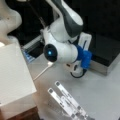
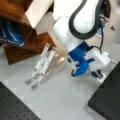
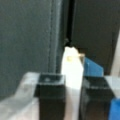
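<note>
The pale grey counter (image 1: 100,92) is smooth and matt, and fills the lower part of both front views. Over it bends the arm (image 1: 62,32), glossy white with rounded shells and a dark grey band, and a round black joint cap with a small blue light (image 1: 50,53). At a front view's left stands a large white box (image 1: 13,75), plain-sided, resting on brown wood; no writing can be read on it. In a front view the brown wooden shelf (image 2: 22,47) sits at upper left with a dark blue item (image 2: 11,33) on it whose lettering is too blurred to read. A black slab (image 2: 107,97) with a dull surface lies at that view's lower right. Two long, flat, pale metal strips (image 1: 66,100) lie side by side on the counter, with a slight gap between them. The claw (image 3: 74,96) shows in the wrist view: two square black fingers (image 3: 51,95) stand close on either side of a thin upright white piece (image 3: 72,72), which fills the narrow gap between them; a blue plastic part (image 3: 93,68) sits just beside it at right. A blue mount (image 2: 81,62) sits at the wrist.
</note>
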